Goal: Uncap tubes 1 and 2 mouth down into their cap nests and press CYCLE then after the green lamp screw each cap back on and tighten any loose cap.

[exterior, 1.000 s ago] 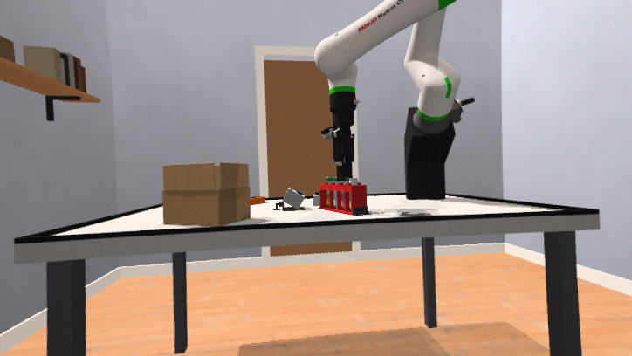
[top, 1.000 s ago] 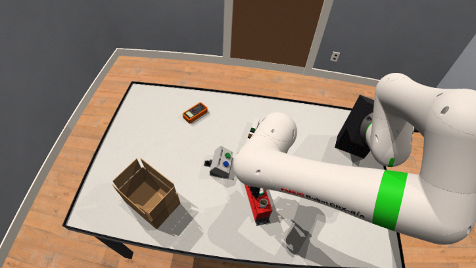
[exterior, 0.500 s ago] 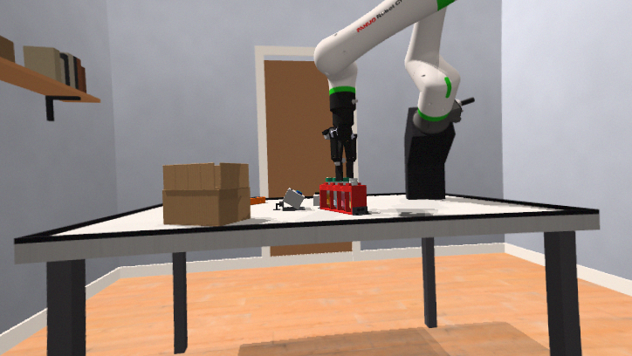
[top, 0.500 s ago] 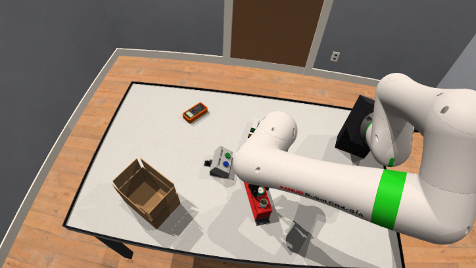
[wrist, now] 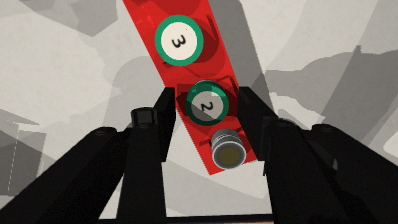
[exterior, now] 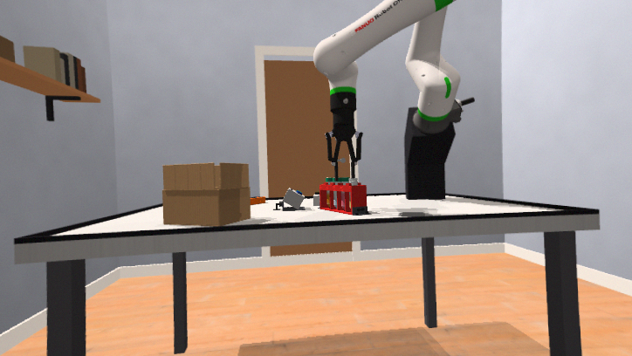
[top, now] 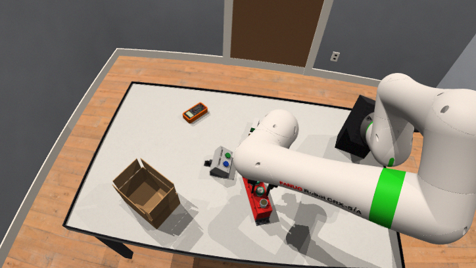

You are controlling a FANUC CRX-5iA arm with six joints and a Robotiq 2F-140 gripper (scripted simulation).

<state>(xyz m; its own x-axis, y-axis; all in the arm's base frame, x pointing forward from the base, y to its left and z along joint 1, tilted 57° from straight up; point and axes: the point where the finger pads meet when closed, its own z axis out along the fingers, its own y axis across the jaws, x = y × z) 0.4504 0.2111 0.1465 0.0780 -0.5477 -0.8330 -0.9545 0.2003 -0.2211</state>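
Cap 2 (wrist: 207, 105), on its tube in the red decapping station (wrist: 150, 20), mid-worktop.
End effector (wrist: 207, 131) part open, straddling cap 2 with gaps both sides, gripping nothing. Beside it: uncapped tube 1 (wrist: 227, 149), cap 3 (wrist: 179, 41). Key housing (top: 222, 161) near; cardboard box (top: 146, 191) well apart.

Top view: high, across from arm's base, looks down over table (top: 99, 186). Exterior: low, far, level across table. Wrist: close, straight down. All share red rack (top: 257, 207).
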